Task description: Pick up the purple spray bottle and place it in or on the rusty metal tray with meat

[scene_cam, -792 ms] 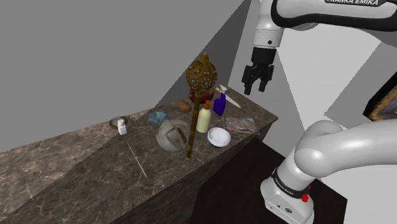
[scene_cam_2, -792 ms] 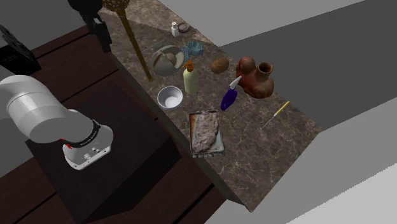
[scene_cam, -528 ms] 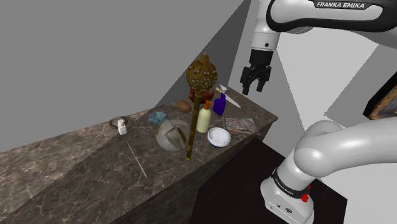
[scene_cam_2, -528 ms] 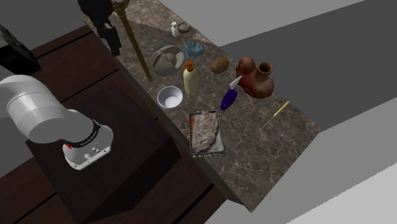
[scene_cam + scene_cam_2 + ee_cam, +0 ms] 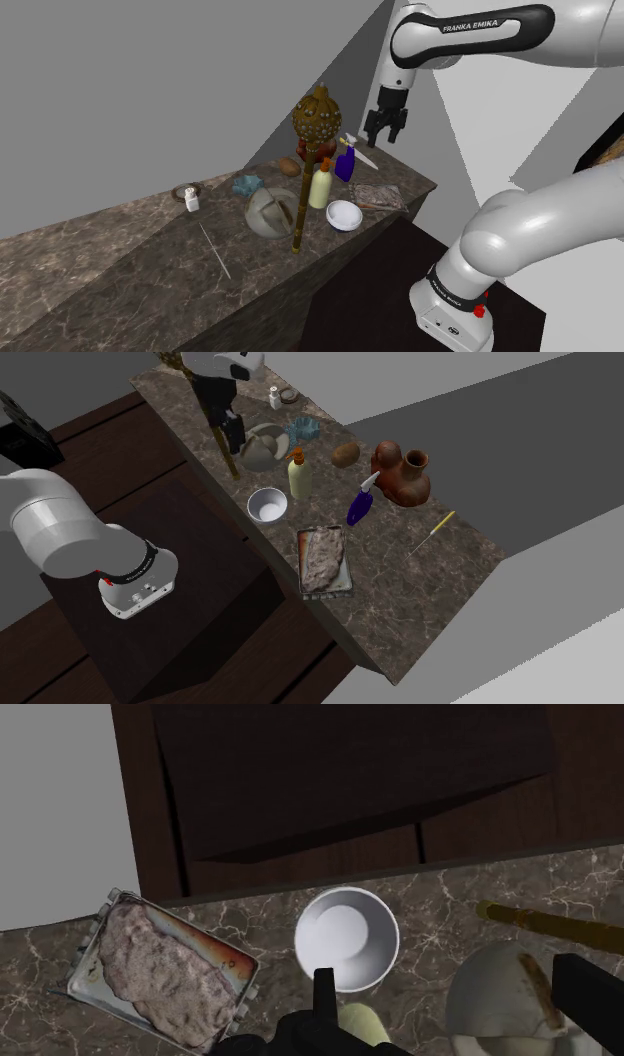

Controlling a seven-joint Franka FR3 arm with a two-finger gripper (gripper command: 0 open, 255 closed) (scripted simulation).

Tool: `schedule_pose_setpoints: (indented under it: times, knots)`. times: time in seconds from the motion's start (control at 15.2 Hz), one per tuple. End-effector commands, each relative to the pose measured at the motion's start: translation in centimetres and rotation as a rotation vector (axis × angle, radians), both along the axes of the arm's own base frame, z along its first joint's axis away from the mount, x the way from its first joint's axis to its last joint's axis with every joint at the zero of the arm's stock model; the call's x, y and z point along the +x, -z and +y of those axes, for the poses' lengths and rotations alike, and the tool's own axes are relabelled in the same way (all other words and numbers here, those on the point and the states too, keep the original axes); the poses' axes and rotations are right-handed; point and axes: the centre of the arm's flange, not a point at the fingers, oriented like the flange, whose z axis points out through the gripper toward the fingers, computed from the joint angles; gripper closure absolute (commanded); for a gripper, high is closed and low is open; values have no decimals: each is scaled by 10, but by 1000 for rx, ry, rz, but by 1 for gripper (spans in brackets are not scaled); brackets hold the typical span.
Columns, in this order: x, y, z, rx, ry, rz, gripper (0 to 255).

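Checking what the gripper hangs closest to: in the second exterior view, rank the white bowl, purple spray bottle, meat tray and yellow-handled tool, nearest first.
From the gripper:
1. White bowl, by the counter's stand-side edge.
2. Purple spray bottle and meat tray, farther along: too close to call.
3. Yellow-handled tool, near the far end.

White arm (image 5: 520,225) rises from base at shoulder view's lower right, elbow bent, upper link running across top of pic, wrist turned down. Black gripper (image 5: 384,138) hangs vertical, tips down. In wrist view, fingers (image 5: 323,989) stand wide apart.
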Motion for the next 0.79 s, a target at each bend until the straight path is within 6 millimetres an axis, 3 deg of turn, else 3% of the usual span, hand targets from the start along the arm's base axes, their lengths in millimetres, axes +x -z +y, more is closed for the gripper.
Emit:
schedule_pose_setpoints:
  times: [0.0,0.73]
  knots:
    - [14,14,-18,-6,3,-10,0]
    - [97,76,-108,-29,23,-57,0]
